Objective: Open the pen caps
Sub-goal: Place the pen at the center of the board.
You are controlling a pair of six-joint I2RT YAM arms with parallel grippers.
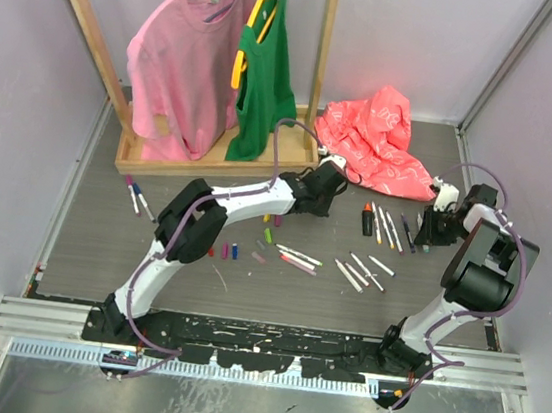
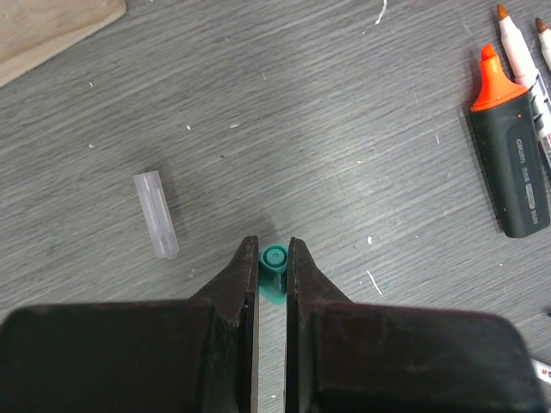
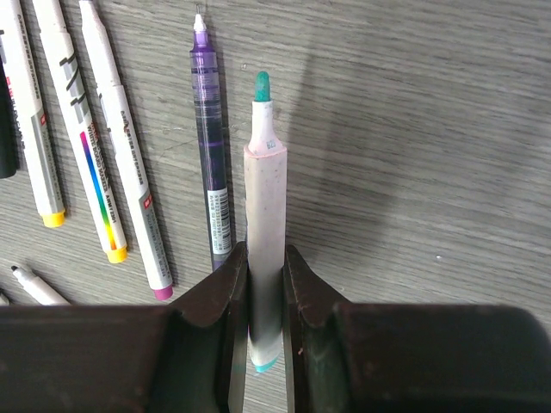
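Left wrist view: a clear cap (image 2: 156,212) lies on the grey table (image 2: 344,103), off to the left of the fingers. The left gripper (image 2: 273,254) has its jaws pressed in on a teal cap (image 2: 275,258), pinched at the very tips; whether the cap touches the table is hard to tell. Well to its right lies a black highlighter (image 2: 513,172). In the right wrist view, three white pens (image 3: 99,129) lie farthest left, then a purple pen (image 3: 209,146) just left of the right gripper (image 3: 265,258), which pinches a green-tipped pen (image 3: 265,189), its nib bare and pointing away.

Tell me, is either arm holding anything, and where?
Left jaws pinch a teal pen cap by its sides; right jaws clamp an uncapped green-tipped pen near its tail end.
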